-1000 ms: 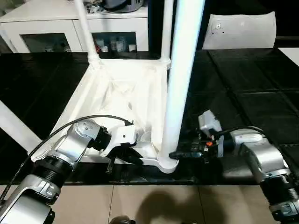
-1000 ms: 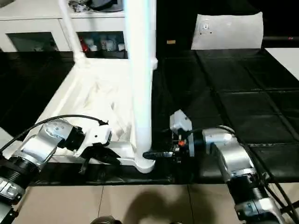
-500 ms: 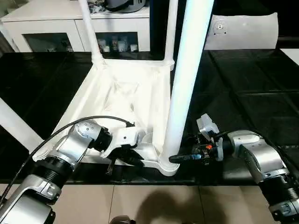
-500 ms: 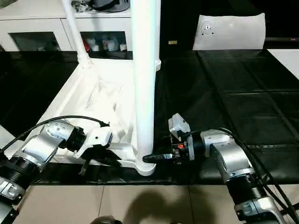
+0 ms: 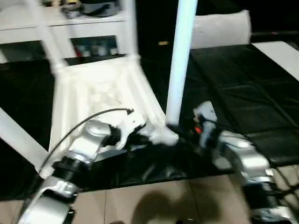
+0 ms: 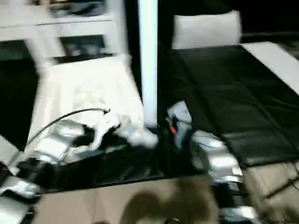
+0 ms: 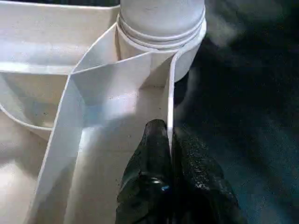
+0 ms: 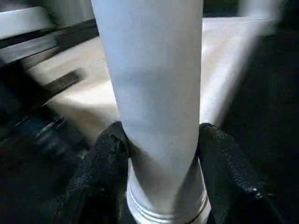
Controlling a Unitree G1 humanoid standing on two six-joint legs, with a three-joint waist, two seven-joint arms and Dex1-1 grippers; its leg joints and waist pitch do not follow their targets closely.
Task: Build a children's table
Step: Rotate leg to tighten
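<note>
The children's table lies upside down on the black work table, its tabletop's white ribbed underside (image 5: 93,88) facing up. A leg (image 5: 180,60) stands upright in the near right corner socket (image 5: 164,136). My right gripper (image 8: 159,135) is shut on this leg just above the socket, one black finger (image 8: 105,154) on each side of the tube. My left gripper (image 7: 169,128) is shut on the tabletop's thin rim wall (image 7: 170,93) right beside that socket. More legs rise at the far left (image 5: 46,37), the far right (image 5: 131,28) and the near left (image 5: 18,135).
The black-covered work table (image 5: 243,93) stretches off to the right, its front edge near my arms with the floor (image 5: 163,200) below. A white glass-door cabinet (image 5: 28,18) stands behind, and a white cushion-like piece (image 5: 219,28) lies at the back right.
The head camera has swung, so the whole picture has shifted. My right gripper's fingers have closed in on the leg's base. The left gripper keeps its pinch on the rim.
</note>
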